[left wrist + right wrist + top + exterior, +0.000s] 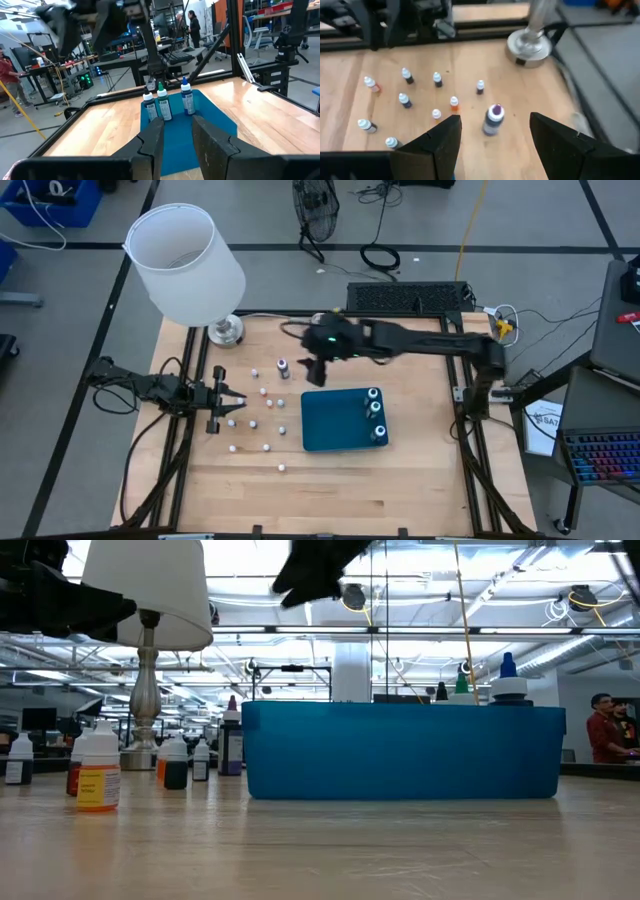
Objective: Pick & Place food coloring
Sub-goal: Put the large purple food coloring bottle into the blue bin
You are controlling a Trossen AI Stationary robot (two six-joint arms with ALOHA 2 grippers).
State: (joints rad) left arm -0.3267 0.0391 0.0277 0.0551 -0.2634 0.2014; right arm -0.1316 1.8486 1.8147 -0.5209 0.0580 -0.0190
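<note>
A teal tray lies mid-table, and three food coloring bottles stand upright along its right end. More food coloring stands loose on the wood to the tray's left: a dark purple-capped bottle and several smaller bottles. My right gripper hangs open in the air above the tray's far left corner, slanting down toward the purple-capped bottle and touching nothing. My left gripper waits level at the table's left side, its fingers a little apart and holding nothing.
A lamp with a white shade stands on its metal base at the far left corner. A keyboard lies beyond the far edge. Bare wood stretches in front of the tray. People stand in the room behind the table.
</note>
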